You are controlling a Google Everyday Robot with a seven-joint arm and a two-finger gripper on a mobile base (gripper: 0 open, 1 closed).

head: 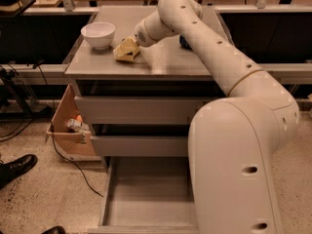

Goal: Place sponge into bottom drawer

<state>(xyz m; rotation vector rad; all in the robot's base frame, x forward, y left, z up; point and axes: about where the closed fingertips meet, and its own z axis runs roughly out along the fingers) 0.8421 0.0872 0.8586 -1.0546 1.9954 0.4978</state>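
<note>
The sponge (126, 49) is mostly hidden behind my gripper's yellow fingers on the cabinet top (161, 62), to the right of the white bowl. My gripper (132, 46) is in front of the sponge and touches it, at the end of the arm that reaches in from the right. The fingers hide where the gripper meets the sponge. The bottom drawer (146, 199) is pulled open at the foot of the cabinet, and what shows of its grey interior is bare. My arm's large lower body covers the drawer's right part.
A white bowl (98, 34) stands on the cabinet top left of the sponge. A blue can (184, 43) is mostly hidden behind my arm. The two upper drawers (141, 110) are shut. A cardboard box (66, 126) and a black shoe (15, 167) are on the floor at left.
</note>
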